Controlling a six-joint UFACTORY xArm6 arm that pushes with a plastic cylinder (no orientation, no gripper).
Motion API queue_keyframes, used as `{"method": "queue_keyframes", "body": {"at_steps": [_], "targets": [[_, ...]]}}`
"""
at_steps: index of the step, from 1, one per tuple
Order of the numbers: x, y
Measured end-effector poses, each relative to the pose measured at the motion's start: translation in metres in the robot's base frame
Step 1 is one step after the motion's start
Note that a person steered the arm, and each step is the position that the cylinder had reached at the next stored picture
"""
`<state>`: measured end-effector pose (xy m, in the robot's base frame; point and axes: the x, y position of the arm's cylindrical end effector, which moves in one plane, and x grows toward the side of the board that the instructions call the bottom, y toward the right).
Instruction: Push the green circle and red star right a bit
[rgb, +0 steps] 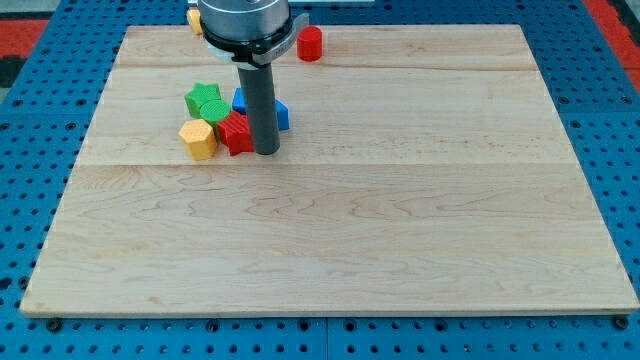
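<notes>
My tip (267, 150) rests on the wooden board (330, 230) at the right edge of a cluster of blocks in the view's upper left. The red star (236, 132) lies just left of the tip, touching or nearly touching the rod. The green circle (214, 109) sits up and to the left of the red star, with another green block (199, 98) behind it. A yellow block (198, 139) lies left of the red star. A blue block (281, 114) is partly hidden behind the rod.
A red cylinder (309, 44) stands near the board's top edge, right of the arm's body. A yellow-orange block (194, 18) peeks out at the top edge, left of the arm. Blue pegboard surrounds the board.
</notes>
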<state>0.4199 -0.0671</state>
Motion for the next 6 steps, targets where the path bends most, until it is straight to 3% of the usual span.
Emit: {"method": "queue_keyframes", "body": {"at_steps": [1, 2, 3, 5, 6], "targets": [[-0.029, -0.034], [-0.025, -0.047], [-0.004, -0.025], [0.049, -0.115], [-0.005, -0.178]]}}
